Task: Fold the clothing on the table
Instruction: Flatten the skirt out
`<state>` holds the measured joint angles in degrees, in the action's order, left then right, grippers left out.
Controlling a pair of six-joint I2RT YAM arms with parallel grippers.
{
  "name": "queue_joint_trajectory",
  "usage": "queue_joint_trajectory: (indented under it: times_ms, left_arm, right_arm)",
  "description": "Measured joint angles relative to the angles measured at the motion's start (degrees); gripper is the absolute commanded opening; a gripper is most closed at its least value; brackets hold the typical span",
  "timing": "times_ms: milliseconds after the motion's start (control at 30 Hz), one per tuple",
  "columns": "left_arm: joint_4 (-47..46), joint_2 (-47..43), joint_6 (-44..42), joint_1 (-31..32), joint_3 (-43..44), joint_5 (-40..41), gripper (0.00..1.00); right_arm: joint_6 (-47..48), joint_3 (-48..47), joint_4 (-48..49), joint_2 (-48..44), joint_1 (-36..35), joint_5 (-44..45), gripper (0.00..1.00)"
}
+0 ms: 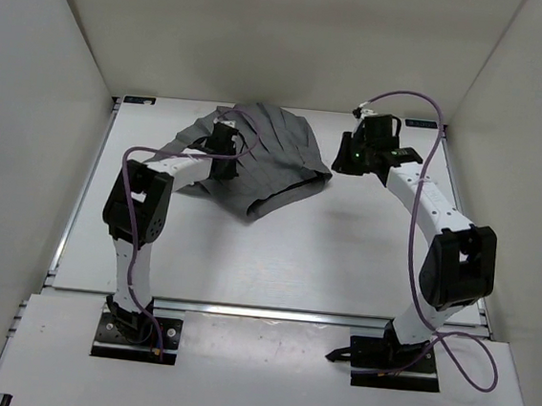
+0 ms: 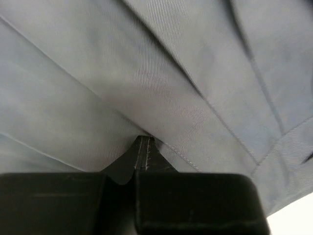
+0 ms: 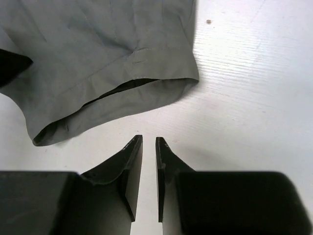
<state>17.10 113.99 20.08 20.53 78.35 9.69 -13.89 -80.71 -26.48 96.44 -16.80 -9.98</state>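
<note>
The dark grey, pleated, soft-fabric clothing (image 1: pixel 276 155) is seen on the large white matte table (image 1: pixel 342 267), at the middle of the far edge & touching neither side edge. Its long axis is laid approx. parallel to that far edge, left end to right end. The pleats are run across it, roughly far to near, fanned wider twd the near side. One bunched corner is pointed at the near edge, a bit left of centre.

Left side: the left gripper (image 1: pixel 224 144) is set down on the clothing's left half. In the left wrist view the black fingers are seen pressed together w/ no gap, and the left gripper (image 2: pixel 144 147) is closed on a fold of the clothing (image 2: pixel 195 73) nipped at the tips. The view is filled w/ fabric except at the lower right corner.

Right side: the right gripper (image 1: pixel 350 161) is found just beside the clothing's right end, apart from it. In the right wrist view the right gripper (image 3: pixel 148 142) is held narrow, w/ a slim slit left btwn the fingers & nothing in it. Bare table (image 3: pixel 244 98) is seen below. The hemmed edge of the clothing (image 3: pixel 98 44) is laid just beyond the tips, to their left. A small dark speck (image 3: pixel 209 21) is seen on the table past the hem.
</note>
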Motion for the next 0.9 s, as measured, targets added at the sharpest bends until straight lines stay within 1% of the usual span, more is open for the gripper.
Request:
queue_joint_trajectory:
  times_ms: [67, 167, 333, 467, 533, 633, 767, 833, 867, 900]
  left_arm:
    - [1.0, 1.5, 1.9, 0.4, 0.5, -0.2, 0.00]
    - [2.3, 2.0, 4.6, 1.3, -0.8, -0.1, 0.00]
    - [2.4, -0.7, 7.8, 3.5, -4.4, 0.1, 0.00]
    - [2.5, -4.7, 10.3, 6.0, -9.8, -0.1, 0.00]
    - [3.3, -7.4, 12.3, 8.9, -13.0, -0.1, 0.00]
    - [4.0, -11.0, 16.1, 16.0, -17.3, -2.4, 0.00]
    - [3.5, -11.5, 20.2, 26.7, -17.8, -8.7, 0.00]
    - [3.5, -10.5, 20.9, 30.3, -15.8, -12.2, 0.03]
    - [3.4, -10.2, 21.1, 31.0, -14.7, -13.7, 0.08]
    - [3.0, -10.3, 21.2, 30.9, -13.9, -14.9, 0.18]
  right_arm:
    - [0.3, 0.9, 0.1, -1.9, 0.9, 0.0, 0.14]
    - [0.7, 3.4, 0.1, -5.1, 0.9, 0.1, 0.18]
    - [0.9, 8.3, 0.4, -9.1, 1.7, -0.7, 0.19]
    - [1.0, 9.9, 0.6, -9.6, 2.2, -0.9, 0.21]
    - [1.0, 11.0, 1.1, -9.9, 1.8, -0.9, 0.21]
    - [0.9, 13.1, 1.9, -10.6, 0.8, -1.2, 0.21]
    - [0.1, 17.5, 3.2, -12.0, 0.4, -2.7, 0.21]
    - [-0.1, 18.5, 3.1, -12.0, 0.5, -3.0, 0.20]
    - [-0.1, 18.7, 2.9, -12.0, 0.5, -3.0, 0.20]
    - [-0.1, 18.8, 2.7, -12.0, 0.6, -3.0, 0.21]
